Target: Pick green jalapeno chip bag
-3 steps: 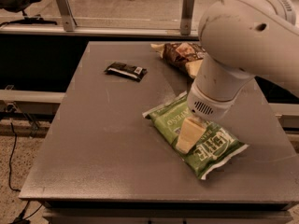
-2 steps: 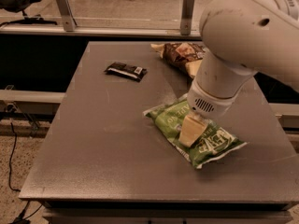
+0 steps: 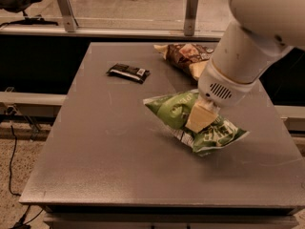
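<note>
The green jalapeno chip bag (image 3: 172,111) lies right of the table's middle, glossy green with white crimped ends and white lettering. It is bunched up around the gripper and its left end tilts up off the surface. My gripper (image 3: 202,117) comes down from the upper right on the white arm and is shut on the middle of the bag. One cream finger (image 3: 198,120) shows pressed against the bag's front; the other is hidden behind the bag.
The grey table (image 3: 109,147) carries a small black wrapped bar (image 3: 127,72) at the back left and a brown-and-cream snack bag (image 3: 183,56) at the back, partly behind my arm. A glass barrier with metal posts (image 3: 64,8) runs behind the table.
The gripper has closed on the green bag. The bag has crumpled, shifted slightly, and its left end has risen from the table.
</note>
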`<state>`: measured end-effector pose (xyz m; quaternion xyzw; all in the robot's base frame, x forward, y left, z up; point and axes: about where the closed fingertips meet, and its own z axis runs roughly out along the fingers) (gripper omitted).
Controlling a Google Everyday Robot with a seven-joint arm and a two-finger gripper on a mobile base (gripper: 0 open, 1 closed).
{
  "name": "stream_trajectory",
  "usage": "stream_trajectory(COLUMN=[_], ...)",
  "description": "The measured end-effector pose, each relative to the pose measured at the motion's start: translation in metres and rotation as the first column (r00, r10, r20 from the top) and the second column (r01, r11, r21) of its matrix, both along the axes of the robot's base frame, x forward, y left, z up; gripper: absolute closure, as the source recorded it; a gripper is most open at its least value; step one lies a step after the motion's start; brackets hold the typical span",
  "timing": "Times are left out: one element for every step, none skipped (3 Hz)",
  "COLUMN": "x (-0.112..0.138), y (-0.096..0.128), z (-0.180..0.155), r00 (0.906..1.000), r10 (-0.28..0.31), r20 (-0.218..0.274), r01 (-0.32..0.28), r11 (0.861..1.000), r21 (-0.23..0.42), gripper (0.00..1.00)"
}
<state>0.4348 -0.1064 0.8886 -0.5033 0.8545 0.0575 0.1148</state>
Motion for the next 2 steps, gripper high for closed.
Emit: stream_trajectory(x=[-0.001,0.001], y=[0.004,0.005], z=[0.029,0.052], r00=[0.9987,0.9961], r10=[0.047,0.083], r20=[0.02,0.032], r01=[-0.049,-0.086], r11=[0.996,0.986], r21=[0.078,0.143], gripper=[1.0,1.0])
